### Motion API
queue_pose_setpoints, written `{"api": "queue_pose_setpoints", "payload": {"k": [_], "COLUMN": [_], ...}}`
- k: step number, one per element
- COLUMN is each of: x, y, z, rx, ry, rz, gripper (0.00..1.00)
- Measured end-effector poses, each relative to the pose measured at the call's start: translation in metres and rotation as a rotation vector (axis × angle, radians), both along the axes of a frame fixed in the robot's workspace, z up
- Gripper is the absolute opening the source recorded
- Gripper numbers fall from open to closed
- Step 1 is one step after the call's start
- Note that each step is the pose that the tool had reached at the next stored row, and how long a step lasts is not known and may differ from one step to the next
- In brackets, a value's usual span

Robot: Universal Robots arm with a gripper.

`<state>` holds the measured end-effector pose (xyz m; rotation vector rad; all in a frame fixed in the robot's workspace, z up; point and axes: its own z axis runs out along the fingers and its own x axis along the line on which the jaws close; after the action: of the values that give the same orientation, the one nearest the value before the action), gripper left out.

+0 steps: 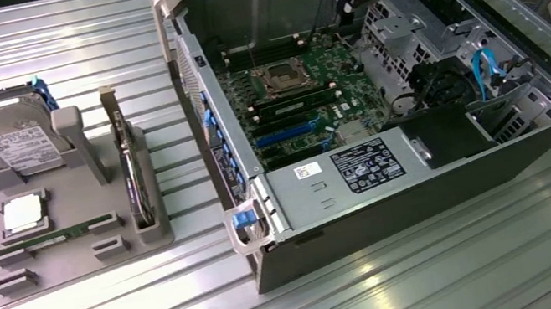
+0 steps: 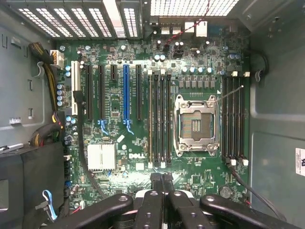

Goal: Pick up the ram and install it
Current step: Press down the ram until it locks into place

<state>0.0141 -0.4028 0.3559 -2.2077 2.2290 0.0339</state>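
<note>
a: what is everything resting on?
b: a ribbed metal table (image 1: 412, 283), made of long pale slats laid side by side.
a: and what sits straight on the slats?
b: two things. an open computer case (image 1: 409, 203) lies on its side with the open face up. a flat grey holder tray (image 1: 58, 273) sits to the exterior view's left of the case, near it but not touching.
a: does the table go on past the case?
b: yes, the slats run on in front of the case.
</note>
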Motion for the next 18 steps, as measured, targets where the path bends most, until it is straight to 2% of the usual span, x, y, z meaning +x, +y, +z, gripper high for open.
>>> {"api": "queue_pose_setpoints", "payload": {"k": [6, 18], "x": [0.000, 0.000], "y": [0.0000, 0.0000], "z": [-0.0028, -0.0236], "rx": [-0.0001, -0.0002], "ry": [0.0000, 0.0000], "rz": [0.000, 0.000], "gripper": [0.11, 0.11]}}
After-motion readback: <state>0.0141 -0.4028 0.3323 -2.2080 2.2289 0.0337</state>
